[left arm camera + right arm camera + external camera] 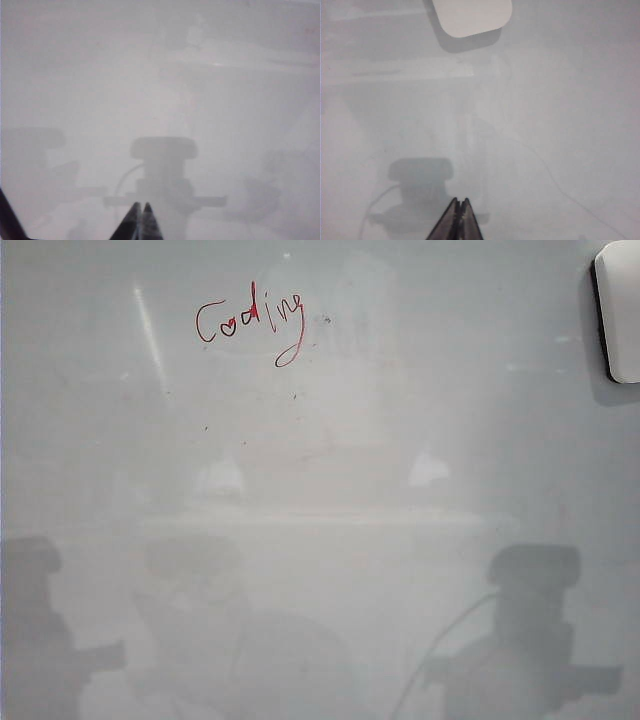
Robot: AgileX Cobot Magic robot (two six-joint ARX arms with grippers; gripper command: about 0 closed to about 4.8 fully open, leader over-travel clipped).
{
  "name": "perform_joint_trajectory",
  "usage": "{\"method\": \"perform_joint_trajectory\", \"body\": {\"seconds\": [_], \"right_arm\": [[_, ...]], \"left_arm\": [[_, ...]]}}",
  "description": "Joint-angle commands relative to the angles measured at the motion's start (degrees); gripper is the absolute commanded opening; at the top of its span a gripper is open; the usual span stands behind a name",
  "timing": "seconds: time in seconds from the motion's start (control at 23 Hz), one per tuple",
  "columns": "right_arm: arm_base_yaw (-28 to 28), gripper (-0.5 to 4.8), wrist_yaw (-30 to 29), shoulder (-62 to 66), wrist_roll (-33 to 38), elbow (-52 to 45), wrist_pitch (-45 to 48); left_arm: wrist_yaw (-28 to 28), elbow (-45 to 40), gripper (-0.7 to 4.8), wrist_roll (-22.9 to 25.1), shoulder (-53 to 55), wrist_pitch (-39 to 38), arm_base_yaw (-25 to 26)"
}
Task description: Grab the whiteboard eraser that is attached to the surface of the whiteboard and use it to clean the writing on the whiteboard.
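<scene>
Glossy grey-white board (400,440) fills every view, and you are at the very start: nothing of the task is done yet.

Red writing (250,325), the word "Coding" with its looping tail, sits whole and unsmudged in the upper left of the exterior view. No stroke is wiped, so all the cleaning is left.

Next in size, the eraser (620,310) is stuck to the board at the upper right edge of the exterior view, partly cut off by the frame and well apart from the writing. Your right wrist view shows it too, ahead of the claw with bare board between. It is untouched, so the grab is also left.

Smallest, the 2 claws. Your right claw (459,202) shows only its tips, pressed together with nothing between them, short of the eraser. Your left claw (141,206) looks the same in its own view: tips together, holding nothing, with only bare board and dim reflections ahead. Neither arm itself appears in the exterior view, only grey reflections low on the board.

By my reading, your first step is for the right claw, the nearer one, to spread its fingers and reach the eraser.
</scene>
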Motion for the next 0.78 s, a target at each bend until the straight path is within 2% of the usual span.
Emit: {"method": "perform_joint_trajectory", "body": {"seconds": [0.04, 0.09, 0.13, 0.17, 0.22, 0.3, 0.35, 0.39, 0.43, 0.48, 0.52, 0.56, 0.61, 0.65, 0.74, 0.78], "right_arm": [[0.09, -0.02, -1.36, -0.11, 10.19, 4.02, 5.33], [0.07, -0.02, -2.21, -0.11, 13.84, 6.03, 5.29], [0.07, -0.02, -4.68, 0.09, 18.75, 10.93, 4.15], [0.07, -0.02, -7.21, 0.09, 19.21, 13.86, 2.32], [0.04, -0.02, -12.63, 0.11, 19.04, 19.39, -2.36], [0.04, -0.02, -18.16, 0.22, 17.11, 25.24, -8.11], [0.02, -0.01, -19.26, 1.09, 9.97, 31.17, -15.04], [-0.07, -0.01, -18.53, 1.64, 4.98, 33.64, -17.99], [-0.24, 0.00, -14.53, 3.17, -4.94, 37.73, -22.16], [-0.24, 0.05, -12.07, 4.24, -8.76, 39.19, -23.06], [-0.24, 0.32, -9.33, 5.60, -11.67, 40.35, -23.21], [-0.24, 1.01, -7.45, 7.30, -12.79, 40.76, -22.36], [-0.24, 2.36, -6.34, 10.49, -12.63, 40.63, -20.72], [-0.24, 2.73, -6.36, 12.57, -12.44, 40.61, -20.11], [-0.04, 2.94, -6.45, 20.39, -12.31, 40.57, -17.38], [-0.02, 3.20, -5.73, 22.73, -12.35, 40.57, -15.80]], "left_arm": [[7.23, 3.48, -0.05, -18.01, 0.00, 4.81, 0.00], [10.05, 4.92, -0.05, -21.11, 0.00, 5.42, 0.00], [17.51, 8.72, -0.05, -23.98, 0.00, 6.69, 0.00], [21.00, 10.71, -0.05, -24.04, 0.00, 6.69, 0.00], [26.47, 13.62, -0.05, -24.00, 0.00, 6.47, 0.00], [32.50, 16.79, -0.05, -23.98, 0.00, 5.62, 0.00], [36.54, 18.73, -0.05, -23.37, 0.00, 4.90, 0.00], [38.56, 19.56, -0.05, -22.40, 0.00, 4.46, 0.00], [40.70, 20.59, -0.05, -21.24, 0.02, 3.37, 0.00], [40.92, 20.96, -0.05, -20.37, 0.02, 2.54, 0.00], [40.83, 21.22, -0.05, -19.45, 0.02, 1.60, 0.02], [40.76, 21.40, -0.05, -18.14, 0.02, 0.61, 0.02], [40.70, 21.40, -0.05, -16.55, 0.02, -0.76, 0.02], [40.70, 21.40, -0.05, -16.22, 0.02, -1.40, 0.02], [40.72, 21.40, -0.05, -16.26, 0.02, -2.08, 0.02], [40.72, 21.40, -0.05, -16.26, 0.02, -2.08, 0.02]]}}
